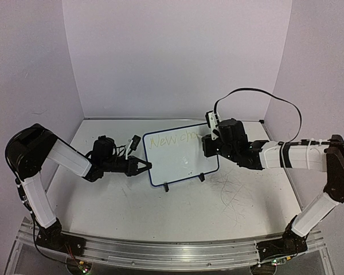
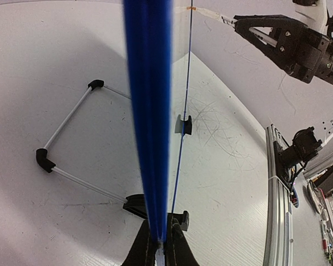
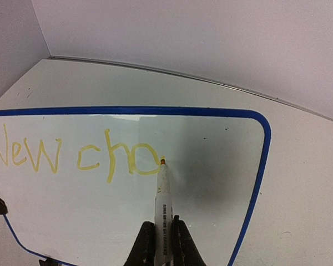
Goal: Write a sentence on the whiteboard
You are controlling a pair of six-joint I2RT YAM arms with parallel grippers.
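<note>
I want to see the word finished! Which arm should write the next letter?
The right arm. The right tool is shut on the marker, whose tip sits on the whiteboard right after "cho" in the sentence. The left tool is shut on the board's blue edge, steadying it.

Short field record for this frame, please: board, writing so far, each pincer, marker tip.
whiteboard: propped up on the table, blue frame
sentence: yellow, reads "New cho" so far
left pincer: shut on the whiteboard's left edge
right pincer: shut on the marker
marker tip: at the board, just after the "o"
</note>
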